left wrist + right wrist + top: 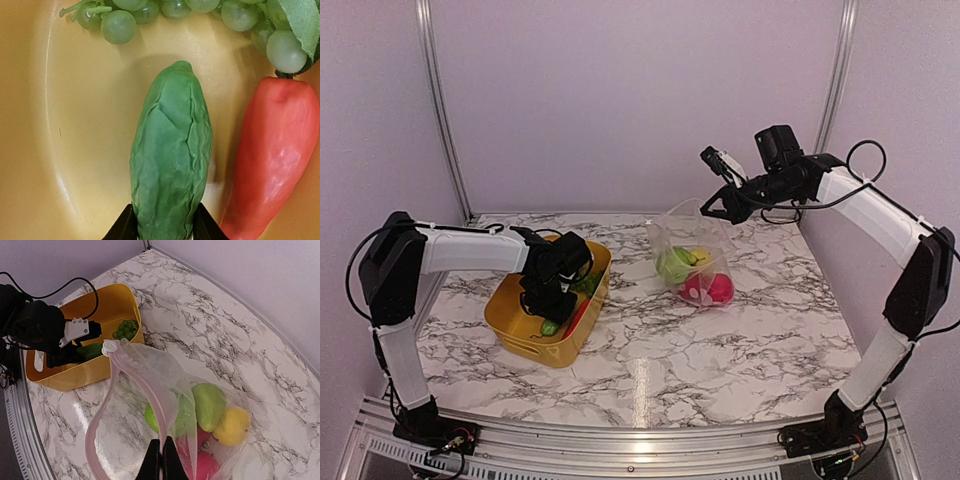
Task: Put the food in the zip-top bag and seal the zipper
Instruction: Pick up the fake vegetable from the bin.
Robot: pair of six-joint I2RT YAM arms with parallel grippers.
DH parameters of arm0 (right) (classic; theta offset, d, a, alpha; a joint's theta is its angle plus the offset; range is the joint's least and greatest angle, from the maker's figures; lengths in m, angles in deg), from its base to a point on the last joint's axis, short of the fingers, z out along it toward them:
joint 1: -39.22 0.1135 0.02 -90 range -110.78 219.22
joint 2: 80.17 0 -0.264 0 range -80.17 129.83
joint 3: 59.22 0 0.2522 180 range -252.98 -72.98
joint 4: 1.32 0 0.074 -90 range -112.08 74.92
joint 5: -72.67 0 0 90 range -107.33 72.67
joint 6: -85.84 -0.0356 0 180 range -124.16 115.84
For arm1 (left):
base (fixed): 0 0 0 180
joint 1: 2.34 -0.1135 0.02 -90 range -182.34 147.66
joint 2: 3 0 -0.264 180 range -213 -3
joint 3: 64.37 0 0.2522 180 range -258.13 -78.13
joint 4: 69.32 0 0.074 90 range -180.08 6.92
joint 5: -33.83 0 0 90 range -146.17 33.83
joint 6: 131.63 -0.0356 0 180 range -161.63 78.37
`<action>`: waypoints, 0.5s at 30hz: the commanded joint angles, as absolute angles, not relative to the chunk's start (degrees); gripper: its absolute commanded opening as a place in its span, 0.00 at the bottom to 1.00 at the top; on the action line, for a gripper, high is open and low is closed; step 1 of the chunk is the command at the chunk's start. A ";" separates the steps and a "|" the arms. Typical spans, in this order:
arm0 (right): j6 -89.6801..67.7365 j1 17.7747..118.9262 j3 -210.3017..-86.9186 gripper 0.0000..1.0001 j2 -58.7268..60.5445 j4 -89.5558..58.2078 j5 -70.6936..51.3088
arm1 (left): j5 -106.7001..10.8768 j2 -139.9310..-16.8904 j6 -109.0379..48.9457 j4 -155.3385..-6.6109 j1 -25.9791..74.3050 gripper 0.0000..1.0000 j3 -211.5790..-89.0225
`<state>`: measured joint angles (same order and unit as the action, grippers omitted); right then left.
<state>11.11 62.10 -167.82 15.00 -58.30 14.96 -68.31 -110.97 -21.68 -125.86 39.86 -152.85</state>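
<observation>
1. Grapes (120, 25) and a red pepper (275, 150) lie in the yellow bin (75, 125).
2. Left claw (165, 227) squeezes the green vegetable (170, 150) there.
3. Right claw (161, 452) pinches the zip-top bag (150, 375) by its edge; fruit (210, 402) sits inside.

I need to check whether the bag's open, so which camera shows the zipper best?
The right wrist view: the pink zipper loops open up close, where the right end effector grips the zip-top bag. In the top external view the strip is too faint to trace; the left wrist view misses it.
</observation>
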 commanded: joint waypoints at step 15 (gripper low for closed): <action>10.71 54.58 -184.37 0.00 21.32 -62.01 10.93 | -73.10 -98.83 -23.55 -126.21 39.86 0.16 -161.20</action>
